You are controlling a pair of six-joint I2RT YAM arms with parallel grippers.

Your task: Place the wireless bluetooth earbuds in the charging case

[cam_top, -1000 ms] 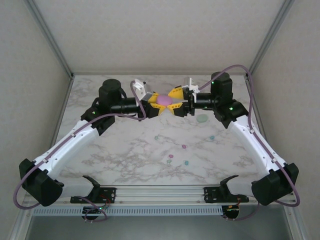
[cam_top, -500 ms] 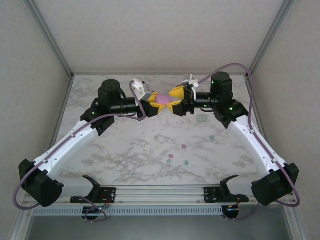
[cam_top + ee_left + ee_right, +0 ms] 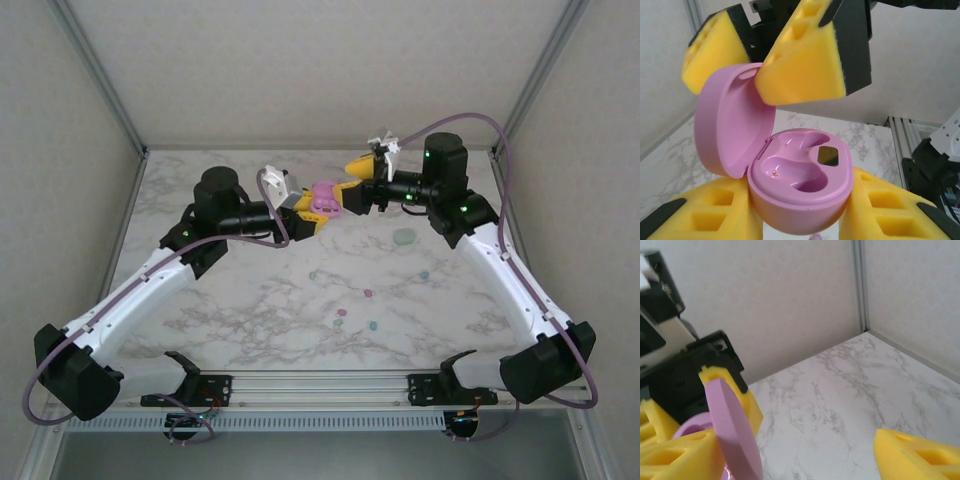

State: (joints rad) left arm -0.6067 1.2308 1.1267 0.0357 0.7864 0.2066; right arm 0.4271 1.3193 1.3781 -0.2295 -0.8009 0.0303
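Note:
My left gripper (image 3: 316, 206) is shut on the base of a pink charging case (image 3: 800, 185), held off the table near the back. Its lid (image 3: 732, 125) stands hinged open, and both sockets are empty. My right gripper (image 3: 351, 181) is open just right of the case. One of its yellow fingers (image 3: 805, 65) sits at the lid's edge, and the lid (image 3: 732, 430) shows beside that finger in the right wrist view. Several tiny earbuds lie on the marble: teal (image 3: 312, 275), teal (image 3: 424, 274), pink (image 3: 368, 293), pink (image 3: 341, 312), teal (image 3: 373, 325).
A mint green case (image 3: 404, 237) lies closed on the table under the right arm. Grey walls with metal posts (image 3: 120, 110) close in the back and sides. A rail (image 3: 320, 385) runs along the near edge.
The right gripper moved a little toward the back and spread its fingers. The pink case's lid, shut before, now stands open. The left gripper shifted slightly with the case.

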